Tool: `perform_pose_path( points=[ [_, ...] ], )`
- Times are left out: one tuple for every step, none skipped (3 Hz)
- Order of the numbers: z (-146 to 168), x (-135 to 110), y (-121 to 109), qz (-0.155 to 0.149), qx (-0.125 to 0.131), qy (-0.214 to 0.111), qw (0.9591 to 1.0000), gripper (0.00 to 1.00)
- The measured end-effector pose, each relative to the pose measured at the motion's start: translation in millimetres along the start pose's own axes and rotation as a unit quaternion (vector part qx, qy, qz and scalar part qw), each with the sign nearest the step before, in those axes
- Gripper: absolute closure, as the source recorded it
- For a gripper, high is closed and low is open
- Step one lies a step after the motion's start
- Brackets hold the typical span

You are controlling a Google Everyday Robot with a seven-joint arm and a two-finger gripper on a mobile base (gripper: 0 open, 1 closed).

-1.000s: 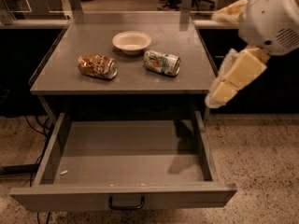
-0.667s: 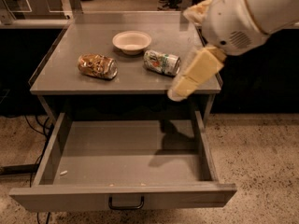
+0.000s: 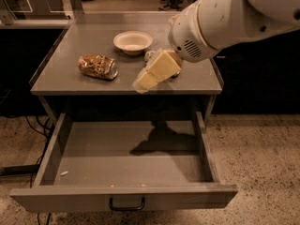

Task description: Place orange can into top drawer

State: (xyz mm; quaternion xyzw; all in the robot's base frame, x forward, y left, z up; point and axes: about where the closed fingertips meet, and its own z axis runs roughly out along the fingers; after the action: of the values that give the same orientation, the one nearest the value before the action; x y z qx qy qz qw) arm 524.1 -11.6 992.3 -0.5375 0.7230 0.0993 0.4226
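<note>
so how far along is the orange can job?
Done: the top drawer stands pulled open. In hand: the pincer hangs over the front edge of the table, right of the orange can and apart from it. Left: grasp the can, which lies on its side on the table, and set it in the drawer.

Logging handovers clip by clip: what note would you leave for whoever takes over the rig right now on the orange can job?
Gripper: hovers over the front edge of the grey metal tabletop, to the right of the can and not touching it.
Dented brownish-orange drink can: lies on its side on the tabletop, in front and to the left of the round white bowl.
Wide shallow grey metal top drawer: pulled fully open below the tabletop.
Done: the drawer is open.
Left: grasp the can, lower it into the drawer, release.
</note>
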Motion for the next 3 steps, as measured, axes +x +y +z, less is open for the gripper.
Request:
perform_pose_path(
  points=[
    [0.0,0.0,0.0,0.0,0.0,0.0,1.0,0.0],
    [24.5,-1.7,8.5,-0.01,-0.019,-0.004,0.9998,0.0],
    [59.4,4.2,12.2,-0.019,-0.042,-0.003,0.9989,0.0]
  ],
)
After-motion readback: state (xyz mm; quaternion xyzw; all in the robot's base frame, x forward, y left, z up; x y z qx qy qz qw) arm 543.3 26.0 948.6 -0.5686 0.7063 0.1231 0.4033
